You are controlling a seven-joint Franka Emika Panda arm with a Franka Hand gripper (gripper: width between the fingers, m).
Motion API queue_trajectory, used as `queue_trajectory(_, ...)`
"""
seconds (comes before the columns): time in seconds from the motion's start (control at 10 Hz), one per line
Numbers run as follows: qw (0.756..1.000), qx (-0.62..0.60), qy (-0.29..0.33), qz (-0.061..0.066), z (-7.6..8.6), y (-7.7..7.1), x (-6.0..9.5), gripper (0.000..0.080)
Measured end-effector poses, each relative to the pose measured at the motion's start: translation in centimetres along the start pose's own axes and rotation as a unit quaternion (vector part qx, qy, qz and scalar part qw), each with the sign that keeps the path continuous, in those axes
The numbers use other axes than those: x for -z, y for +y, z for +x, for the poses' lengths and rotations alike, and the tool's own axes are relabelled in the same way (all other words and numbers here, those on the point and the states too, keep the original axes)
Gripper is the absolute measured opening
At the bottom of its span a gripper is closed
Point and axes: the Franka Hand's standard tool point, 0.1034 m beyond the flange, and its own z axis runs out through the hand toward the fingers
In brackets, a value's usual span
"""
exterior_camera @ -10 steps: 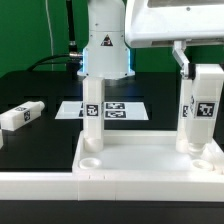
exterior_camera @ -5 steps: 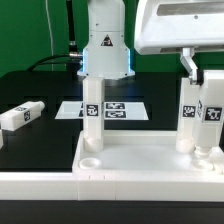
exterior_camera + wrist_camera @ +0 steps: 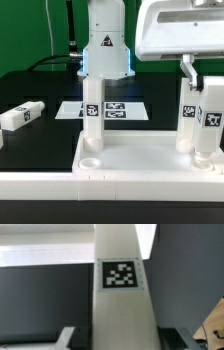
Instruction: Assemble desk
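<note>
Grip is what I check first: the white two-finger gripper [image 3: 205, 78] has its jaws drawn partway in and clamped on the held leg [image 3: 212, 125], a white plastic block with a black-and-white tag. In the wrist view that held leg [image 3: 122, 308] fills the middle of the picture, with the gripper's grey fingers [image 3: 75, 339] flanking it on either side. It hangs upright straight below the gripper, over the near corner of the desk top [image 3: 140, 160] on the exterior view's right. I cannot tell from my screens whether its foot touches the socket. The desk top is a large white plastic rectangular tray with a raised rim and round corner sockets. I count four legs and one top. The left standing leg [image 3: 92, 115] is upright at the far corner on the exterior view's left. The right standing leg [image 3: 188, 115] is upright at the far corner on the exterior view's right, just beside the held one. The loose leg [image 3: 20, 115] lies on its side, well apart on the exterior view's left. Everything sits on a black table [image 3: 40, 150]. The low white border wall [image 3: 40, 185] runs along its front, with the desk top touching it. The marker board [image 3: 125, 110] lies flat behind the left standing leg, in front of the arm's white base [image 3: 105, 45]. A green backdrop [image 3: 30, 30] closes off the room behind.
</note>
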Motion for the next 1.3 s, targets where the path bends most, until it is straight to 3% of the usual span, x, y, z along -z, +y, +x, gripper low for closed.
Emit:
queue_trajectory(0.5,1.000,0.004,0.007,-0.001,0.4,0.0,-0.3,0.0291)
queue_trajectory(1.3,1.000,0.010,0.012,-0.004,-0.8,0.1,-1.4,0.0291)
